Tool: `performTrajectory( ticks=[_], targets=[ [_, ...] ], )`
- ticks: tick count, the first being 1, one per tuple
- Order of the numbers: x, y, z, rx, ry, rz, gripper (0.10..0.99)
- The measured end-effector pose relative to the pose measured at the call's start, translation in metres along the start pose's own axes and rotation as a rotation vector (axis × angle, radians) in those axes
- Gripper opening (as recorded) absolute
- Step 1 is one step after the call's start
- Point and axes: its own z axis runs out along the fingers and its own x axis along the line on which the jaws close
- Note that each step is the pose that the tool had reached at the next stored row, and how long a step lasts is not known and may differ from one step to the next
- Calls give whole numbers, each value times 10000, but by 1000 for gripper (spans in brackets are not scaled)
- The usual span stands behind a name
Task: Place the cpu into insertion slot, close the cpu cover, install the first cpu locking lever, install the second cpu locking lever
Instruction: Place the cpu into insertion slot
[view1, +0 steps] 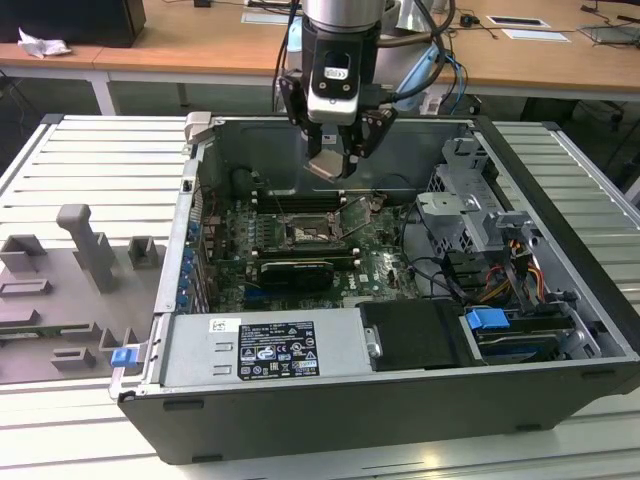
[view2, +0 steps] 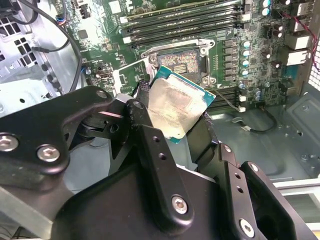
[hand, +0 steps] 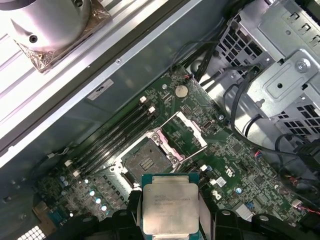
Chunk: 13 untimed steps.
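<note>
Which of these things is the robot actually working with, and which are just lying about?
In the job:
gripper, shut on the cpu
insertion slot, empty
cpu cover, open

Just lying about:
memory slots
graphics card
power supply
drive cage
grey blocks

The cpu (hand: 170, 207) has a dull, smeared silver metal top on a green edge, held by the matt black gripper (view2: 175, 117) with its bright screws. The cover (hand: 192, 130) is bare shiny metal, the slot (hand: 142, 162) dark and finely grained, the board (hand: 235, 160) glossy green. In the exterior view the case (view1: 400, 410) is matt dark grey on a ribbed pale metal table (view1: 60, 160).
</note>
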Motion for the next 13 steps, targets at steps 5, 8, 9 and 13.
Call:
performTrajectory(
  ticks=[5,8,9,13],
  targets=[
    [0,-3,35,-4,-8,110,541],
    [-1,-4,51,-4,-10,140,541],
    [-1,-5,62,-6,-13,175,541],
    [-1,-8,92,-7,-22,275,541]
  ],
)
